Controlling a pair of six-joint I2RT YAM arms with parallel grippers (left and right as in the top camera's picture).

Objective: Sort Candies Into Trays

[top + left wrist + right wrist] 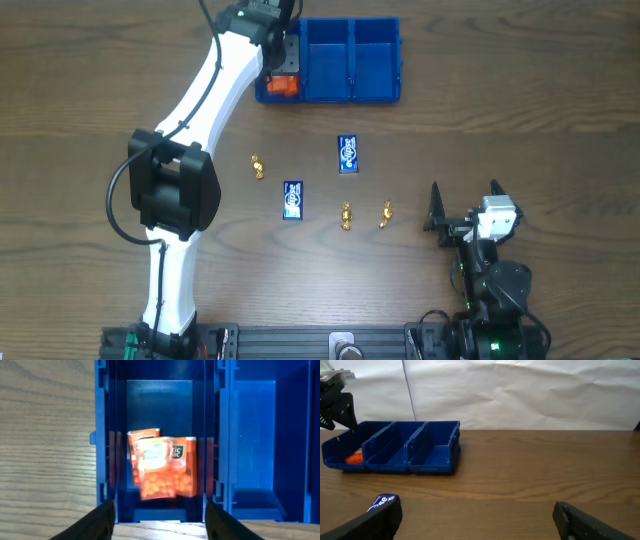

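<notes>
Orange candies [162, 472] sit in the left bin [160, 405]; my left end effector [159, 510], fingers apart, may snag its wall.

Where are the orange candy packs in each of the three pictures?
Top view: orange candy packs in the blue tray's left end compartment, by the left pincer.
Left wrist view: middle of the picture, on that compartment's floor.
Right wrist view: same end compartment, below the left pincer.
Shared landmark: the blue tray.

Blue tray [351, 60], orange boxes [162, 467], blue bars [348, 154] (gold sweets [346, 216] too), brown table [520, 120]
</notes>
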